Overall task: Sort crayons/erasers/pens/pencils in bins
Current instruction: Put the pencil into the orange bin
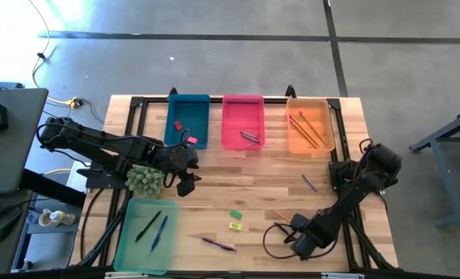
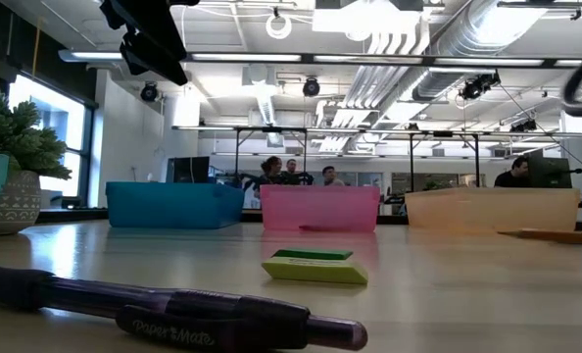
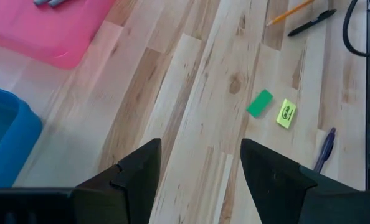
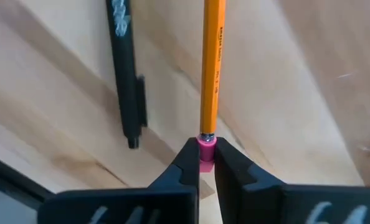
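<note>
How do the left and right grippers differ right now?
The left gripper hangs with its jaws open and empty over bare wood near the blue bin; the right gripper is low at the table's front with its jaws shut on the pencil at its pink eraser end. A black pen lies beside that pencil. Both have dark fingers.

The purple pen [image 2: 173, 316] lying nearest the low camera carries the brand "Paper Mate" in pale script along its barrel (the only wording that reads clearly). The orange pencil [image 4: 210, 68] in the right wrist view bears small dark print, and the yellow eraser [image 3: 286, 114] in the left wrist view a dark mark; neither can be read.
</note>
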